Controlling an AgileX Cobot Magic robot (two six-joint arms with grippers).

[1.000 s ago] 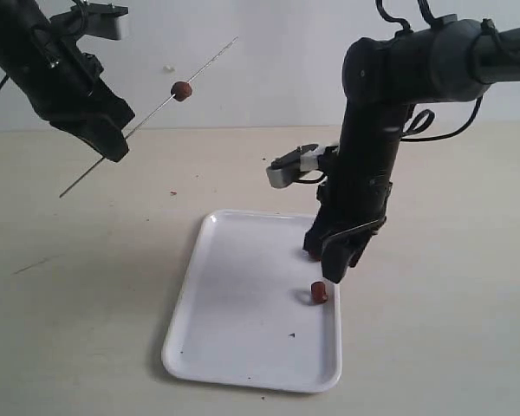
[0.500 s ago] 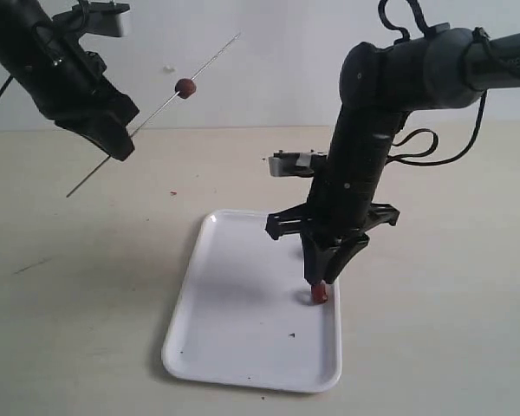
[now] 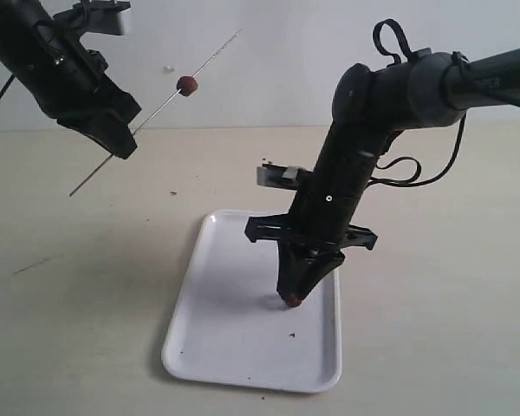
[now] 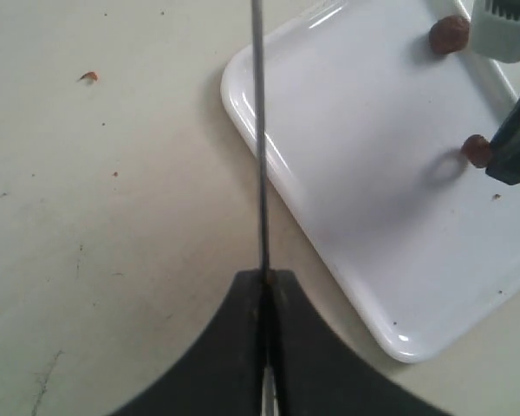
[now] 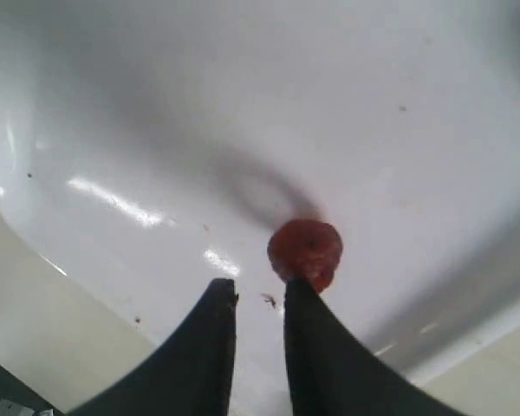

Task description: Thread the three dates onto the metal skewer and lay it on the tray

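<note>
Loose date (image 5: 305, 251) lies on the tray (image 5: 113, 104) just beyond the right gripper (image 5: 258, 286) tips, touching one fingertip, not between them; jaws stand narrowly apart on nothing. Your next close likely needs a sideways shift toward that finger. Second loose date (image 4: 451, 33) sits farther off. Left gripper (image 4: 266, 276) is clamped on the skewer (image 4: 258, 130), threaded date (image 3: 187, 84) up its shaft.

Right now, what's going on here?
The left gripper holds a skewer in the air with one date threaded. The right gripper reaches down to the tray, its tips at a second date, not clearly gripping it. A third date lies nearby on the tray.
</note>
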